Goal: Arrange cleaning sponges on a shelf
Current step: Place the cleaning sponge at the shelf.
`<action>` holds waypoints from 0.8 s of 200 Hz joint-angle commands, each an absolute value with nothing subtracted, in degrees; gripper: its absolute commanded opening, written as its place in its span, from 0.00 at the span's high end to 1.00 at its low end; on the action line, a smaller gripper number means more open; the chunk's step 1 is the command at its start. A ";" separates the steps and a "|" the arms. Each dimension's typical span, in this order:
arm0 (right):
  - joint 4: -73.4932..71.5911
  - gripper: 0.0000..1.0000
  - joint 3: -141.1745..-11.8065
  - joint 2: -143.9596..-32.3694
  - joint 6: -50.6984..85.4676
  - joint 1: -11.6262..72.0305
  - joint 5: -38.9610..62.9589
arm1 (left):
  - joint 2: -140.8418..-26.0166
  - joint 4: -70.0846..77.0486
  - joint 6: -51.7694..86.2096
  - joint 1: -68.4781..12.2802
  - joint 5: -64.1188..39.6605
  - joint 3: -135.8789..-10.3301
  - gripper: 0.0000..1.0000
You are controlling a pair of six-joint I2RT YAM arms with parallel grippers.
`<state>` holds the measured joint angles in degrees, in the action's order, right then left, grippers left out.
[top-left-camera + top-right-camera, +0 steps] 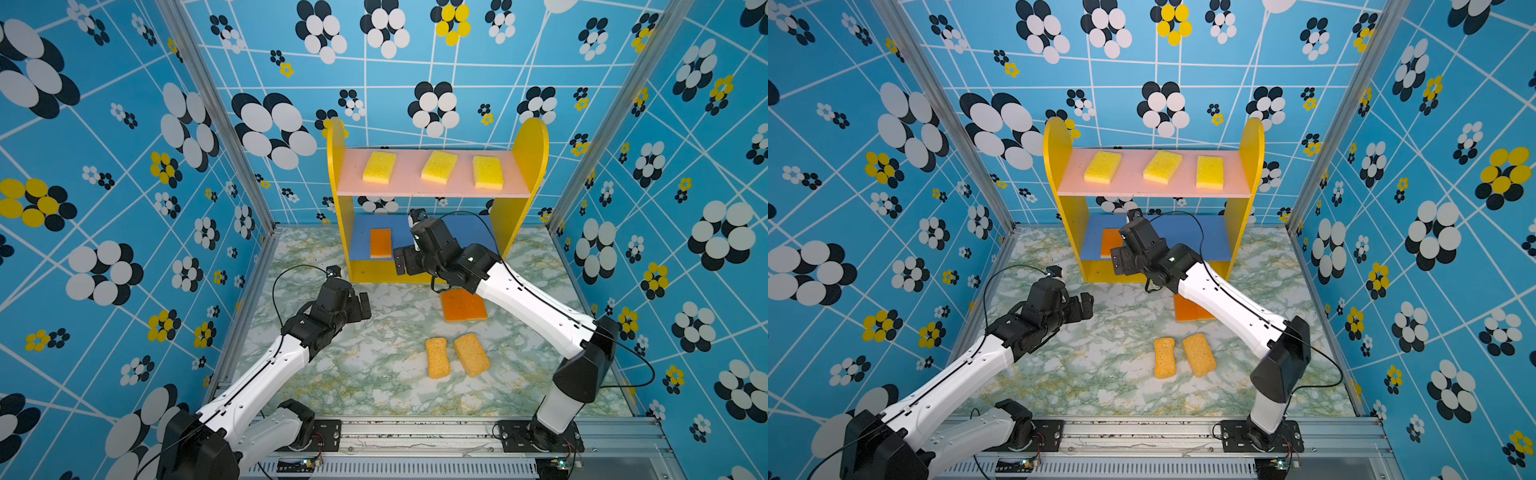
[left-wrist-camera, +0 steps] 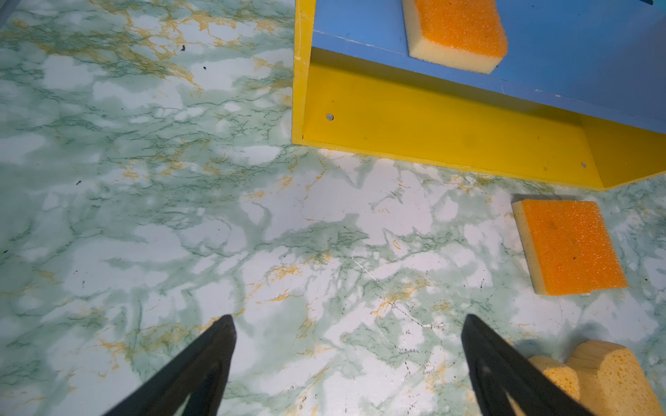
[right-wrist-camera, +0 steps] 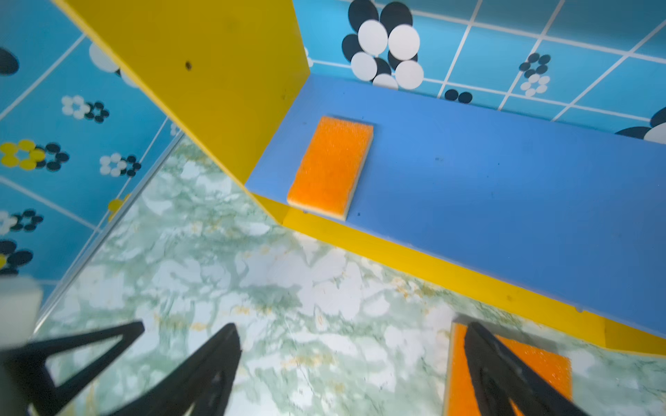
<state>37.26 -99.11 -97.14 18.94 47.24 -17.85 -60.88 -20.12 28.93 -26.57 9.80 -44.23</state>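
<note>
A: Sponges first: what do the wrist views add?

B: The right wrist view shows the orange sponge flat on the blue lower board, in the corner beside the yellow side panel, with a pale foam layer under its orange face. In a top view that sponge is half hidden behind the arm.

A: And the top views?

B: Only they show the three yellow sponges spaced along the pink upper board of the shelf, in the upper middle of the frame. Two tan blocks lie side by side, just apart, on the worktop at centre. Another orange sponge lies before the shelf, partly under the right arm.

A: End effectors?

B: Right end effector is spread wide, empty, in front of the lower board. Left end effector is equally wide, empty, over bare marble.

A: Room?

B: Most of the blue board, right of the orange sponge, is free.
</note>
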 commanded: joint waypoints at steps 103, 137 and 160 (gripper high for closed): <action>31.36 0.01 -59.51 -86.23 31.49 40.66 -11.24 | -62.93 -21.31 28.99 -25.87 8.83 -46.39 0.01; 27.88 0.01 -57.14 -88.98 32.17 38.21 -9.01 | -63.19 -21.27 29.33 -25.87 8.96 -46.31 0.01; 26.46 0.01 -57.77 -91.26 31.60 37.80 -8.52 | -63.47 -21.43 29.35 -25.84 9.38 -46.50 0.01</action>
<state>29.45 -57.87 -88.79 30.76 38.26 -10.35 -62.59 -20.78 28.99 -26.46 9.39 -45.10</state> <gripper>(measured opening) 0.991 0.990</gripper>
